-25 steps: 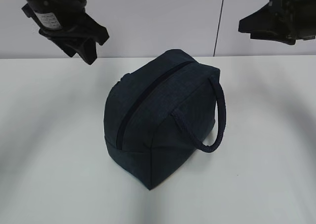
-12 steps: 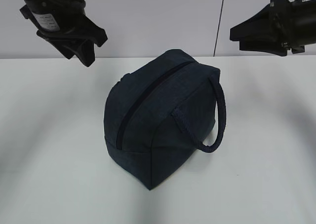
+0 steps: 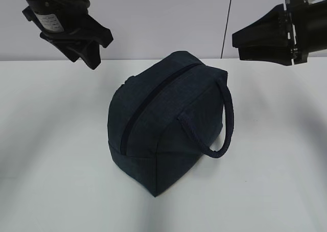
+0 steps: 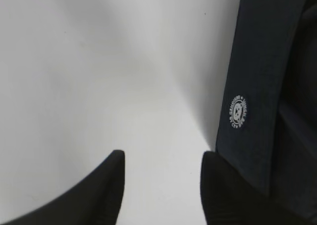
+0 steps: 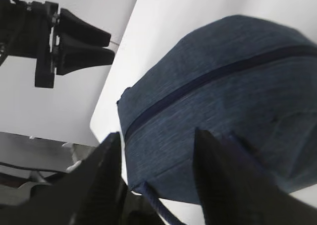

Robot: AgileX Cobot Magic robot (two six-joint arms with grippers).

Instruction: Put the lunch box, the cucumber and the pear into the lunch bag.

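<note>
**Two grippers up, bag shut, nothing held**

One item visible on the table (image 3: 51,140): the lunch bag (image 3: 163,124), dead centre, zipper (image 3: 153,101) run closed along the top ridge, rope handle (image 3: 222,124) drooping off its 3 o'clock side. Lunch box, cucumber and pear not in any view. My read: either already inside or off-frame, can't tell which.

Left gripper (image 3: 87,53) hung above the table at the bag's 10 o'clock, well apart from it. Wrist cam showed its fingers (image 4: 109,195) parted a moderate way, bare table between them, holding nothing. Bag side panel with round white logo patch (image 4: 237,112) sat at 3 o'clock of the fingers, close to the right one but contact unclear.

Right gripper (image 3: 240,40) hung at the bag's 1 o'clock, high, tips pointing toward centre. Its fingers (image 5: 106,180) were spread, empty; bag filled the view between and beyond them, from 12 to 3 o'clock, no contact.

Likely reason for the pose: left arm parked, right arm moving, both clear of the bag, so nothing snags handle or fabric. Looks like end-of-task or pre-unzip standoff; frames alone don't settle it.
</note>
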